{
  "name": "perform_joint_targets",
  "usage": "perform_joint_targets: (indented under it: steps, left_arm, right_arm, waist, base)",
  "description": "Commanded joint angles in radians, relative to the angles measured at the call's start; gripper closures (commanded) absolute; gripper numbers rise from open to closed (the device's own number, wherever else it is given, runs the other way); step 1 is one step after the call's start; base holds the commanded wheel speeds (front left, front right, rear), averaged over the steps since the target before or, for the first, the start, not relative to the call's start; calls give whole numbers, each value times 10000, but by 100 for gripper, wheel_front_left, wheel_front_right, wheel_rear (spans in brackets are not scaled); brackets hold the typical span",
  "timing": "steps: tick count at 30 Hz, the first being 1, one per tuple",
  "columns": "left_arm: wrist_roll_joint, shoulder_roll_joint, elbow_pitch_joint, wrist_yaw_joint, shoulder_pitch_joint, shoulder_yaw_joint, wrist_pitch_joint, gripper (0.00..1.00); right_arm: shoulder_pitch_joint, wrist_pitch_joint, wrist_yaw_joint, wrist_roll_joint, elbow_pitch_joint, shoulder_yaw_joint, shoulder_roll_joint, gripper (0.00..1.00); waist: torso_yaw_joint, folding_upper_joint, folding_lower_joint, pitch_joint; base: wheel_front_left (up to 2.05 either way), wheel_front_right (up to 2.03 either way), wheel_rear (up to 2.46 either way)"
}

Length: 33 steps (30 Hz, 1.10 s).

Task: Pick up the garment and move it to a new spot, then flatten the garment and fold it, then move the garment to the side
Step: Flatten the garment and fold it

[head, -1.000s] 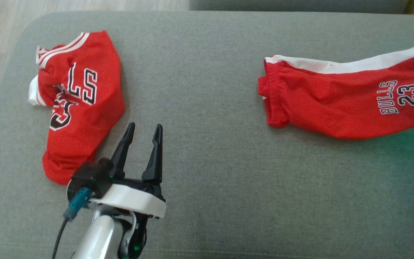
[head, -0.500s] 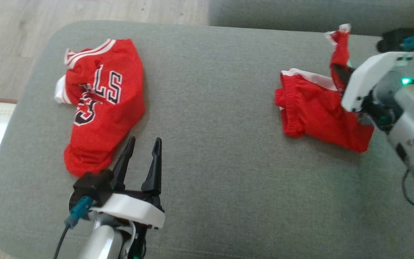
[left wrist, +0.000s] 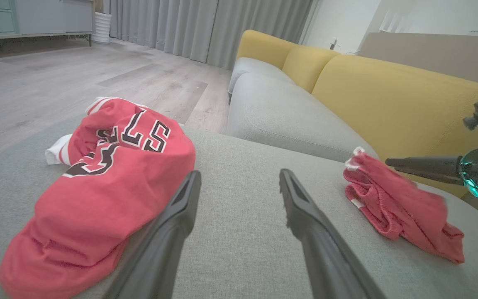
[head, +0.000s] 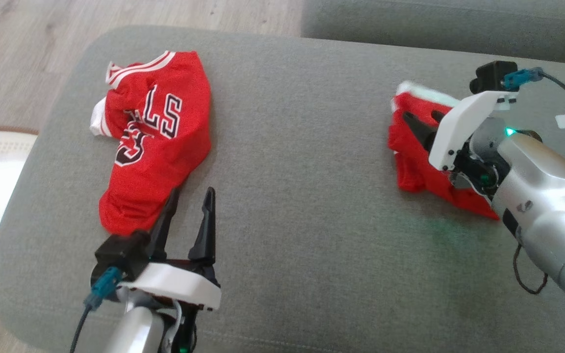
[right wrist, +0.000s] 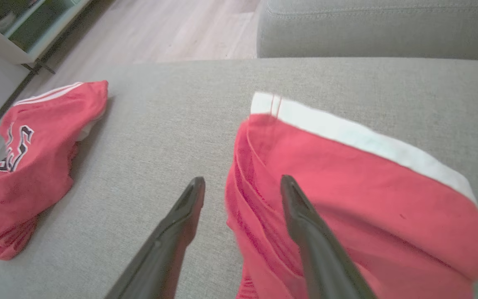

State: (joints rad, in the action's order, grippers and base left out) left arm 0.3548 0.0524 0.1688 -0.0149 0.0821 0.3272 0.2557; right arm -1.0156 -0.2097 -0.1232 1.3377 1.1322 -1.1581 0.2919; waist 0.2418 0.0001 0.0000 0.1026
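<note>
My left gripper (head: 192,192), 7 o'clock: jaws wide, empty, just beside the jersey (head: 160,142) hem. My right gripper (head: 420,117), 3 o'clock: jaws parted, gripping nothing, over the crumpled red shorts (head: 412,169) on the grey cushion (head: 302,196).

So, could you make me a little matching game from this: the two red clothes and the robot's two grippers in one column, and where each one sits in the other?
Things:
1. jersey
2. shorts
3. left gripper
4. right gripper

Places and states:
A. open, over the shorts
B. crumpled on the left side of the cushion
C. open, beside the jersey
D. bunched on the cushion's right side

Pairs: 1-B, 2-D, 3-C, 4-A
</note>
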Motion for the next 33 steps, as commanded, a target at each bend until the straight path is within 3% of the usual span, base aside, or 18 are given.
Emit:
perform_joint_targets:
  steps: [1,7,13,17,21,24,27,33]
  left_arm:
    - [74,-21,-258,-46,201,-441,61,0]
    - [37,-21,-364,-55,-70,-676,61,0]
    - [-103,-22,-593,21,-236,-775,61,0]
    - [-337,-22,-670,37,-320,-846,61,0]
    - [-607,-22,-801,12,-532,-1274,61,0]
    - [-759,-22,-872,49,-678,-1593,61,0]
    - [-812,-22,-924,95,-759,-1764,61,0]
    - [-808,-22,-844,237,-686,-1597,61,0]
  right_arm:
    - [25,389,-75,62,-378,29,93,0]
    - [33,2505,-75,391,-1581,745,1167,0]
    - [166,4312,-75,-241,-787,874,2080,0]
    - [357,4691,-75,-588,-1012,1385,2358,0]
    - [1204,4709,-75,-2051,-2312,3625,2787,0]
    - [2670,4711,-75,-3407,-3421,5423,2659,0]
    - [4187,4712,-75,-4716,-4128,6913,2129,0]
    - [5394,4712,-75,-6606,-4066,8205,811,0]
  waist:
    - [-171,-1,0,-150]
    - [-770,-1,0,-593]
    - [-1129,-1,0,-768]
    - [-1245,-1,0,-948]
    - [-1607,-1,0,-1135]
    - [-1886,-1,0,-1193]
    - [-2050,-1,0,-1201]
    - [-1812,-1,0,-1134]
  base:
    - [0,0,0]
    - [0,0,0]
    - [0,0,0]
    - [0,0,0]
    - [0,0,0]
    - [0,0,0]
    - [0,0,0]
    - [0,0,0]
